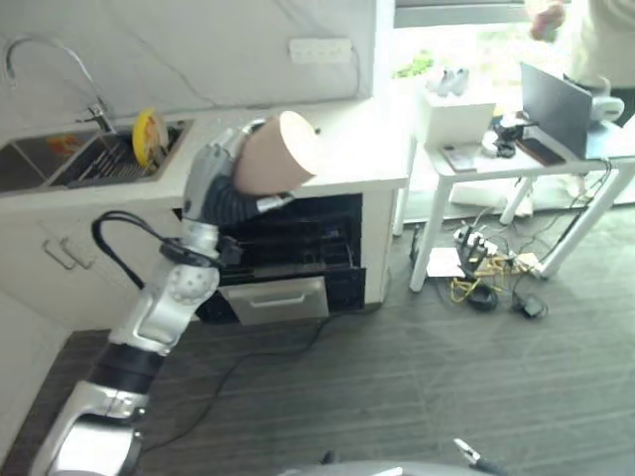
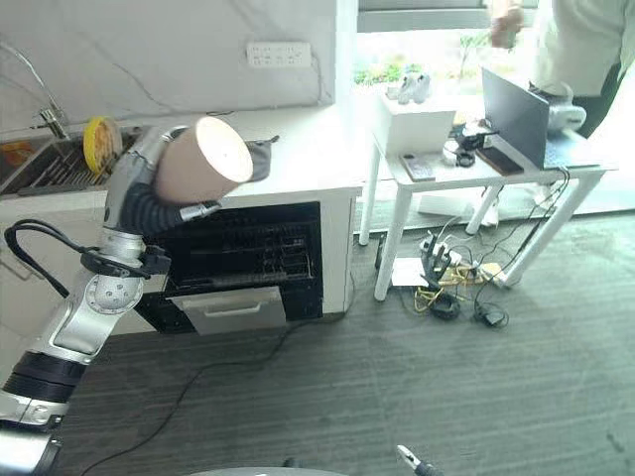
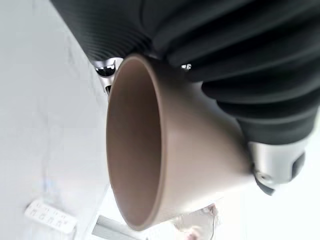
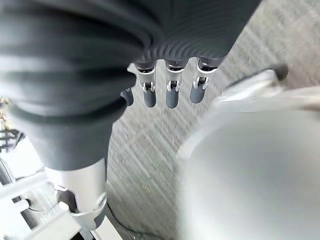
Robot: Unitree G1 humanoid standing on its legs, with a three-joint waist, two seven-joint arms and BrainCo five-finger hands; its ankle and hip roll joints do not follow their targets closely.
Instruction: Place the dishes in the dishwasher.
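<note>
I see the tan bowl (image 1: 281, 151) raised above the counter's front edge, mouth tipped sideways — my left hand (image 1: 220, 180) curls round its base. Below, the dishwasher (image 1: 288, 248) is open. My right hand (image 4: 167, 87) hangs over the floor, fingers relaxed

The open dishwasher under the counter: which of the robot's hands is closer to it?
Left. The left hand, holding a tan bowl, is raised just above the dishwasher. The right hand hangs low over the floor, fingers relaxed.
</note>
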